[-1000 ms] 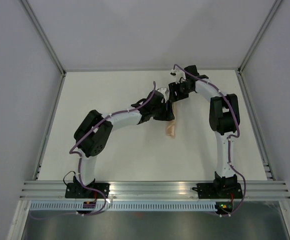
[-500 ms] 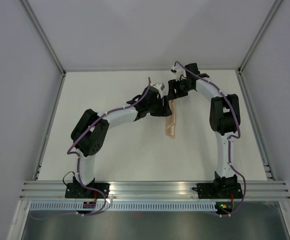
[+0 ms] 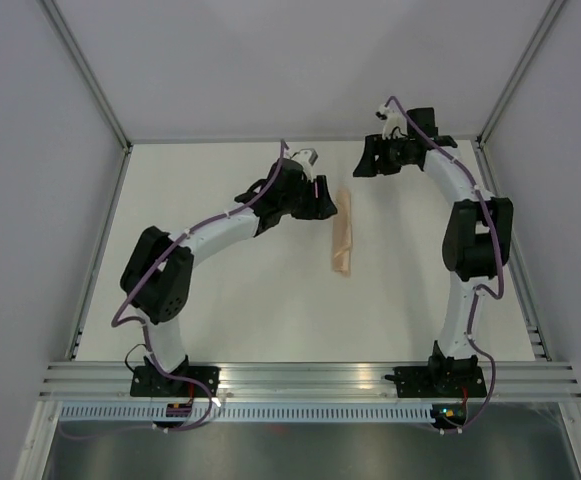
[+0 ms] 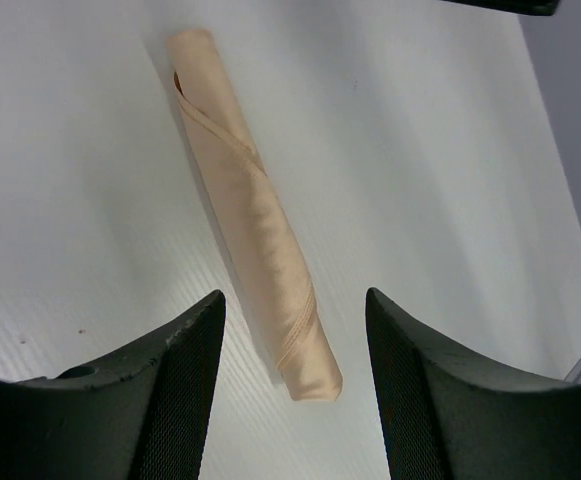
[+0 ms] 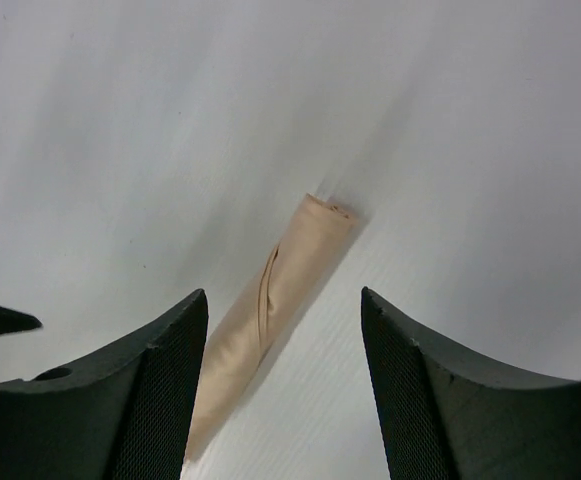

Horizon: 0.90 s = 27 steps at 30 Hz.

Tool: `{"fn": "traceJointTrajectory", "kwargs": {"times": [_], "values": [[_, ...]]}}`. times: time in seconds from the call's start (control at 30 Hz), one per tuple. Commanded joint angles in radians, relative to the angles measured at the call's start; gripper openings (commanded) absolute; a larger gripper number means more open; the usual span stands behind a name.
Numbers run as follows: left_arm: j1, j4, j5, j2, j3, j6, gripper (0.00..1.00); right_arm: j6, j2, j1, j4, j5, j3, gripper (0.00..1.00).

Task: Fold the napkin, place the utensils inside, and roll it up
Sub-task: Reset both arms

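The napkin (image 3: pixel 342 238) lies rolled into a slim light orange-tan tube on the white table, lengthwise front to back. No utensils show in any view. My left gripper (image 3: pixel 327 206) hovers open just left of the roll's far end. In the left wrist view the roll (image 4: pixel 250 210) runs away from the open left gripper (image 4: pixel 292 296), its near end between the fingertips but below them. My right gripper (image 3: pixel 361 161) is open, behind and right of the roll. The right wrist view shows the roll (image 5: pixel 270 295) under the open right gripper (image 5: pixel 282 293), untouched.
The white table (image 3: pixel 220 310) is bordered by grey walls and a metal frame. An aluminium rail (image 3: pixel 310 378) at the near edge carries both arm bases.
Both grippers have drawn back from the roll: the left one to the left, the right one up and to the right. The roll now lies uncovered and has not moved.
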Motion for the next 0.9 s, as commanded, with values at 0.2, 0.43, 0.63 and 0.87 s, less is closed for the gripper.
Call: {"fn": "traceJointTrajectory", "kwargs": {"times": [0.2, 0.43, 0.63, 0.87], "values": [[0.066, -0.065, -0.011, -0.418, -0.191, 0.148, 0.65, -0.013, -0.507, -0.288, 0.009, -0.189, -0.267, 0.70], [0.111, -0.072, -0.004, -0.655, -0.353, 0.168, 0.68, -0.174, -0.771, -0.460, -0.071, -0.169, -0.477, 0.72], [0.115, -0.085, 0.007, -0.717, -0.376, 0.172, 0.68, -0.149, -0.923, -0.534, -0.006, -0.166, -0.638, 0.75], [0.124, -0.083, 0.029, -0.732, -0.378, 0.182, 0.69, -0.143, -0.945, -0.558, 0.014, -0.196, -0.669, 0.75]]}}
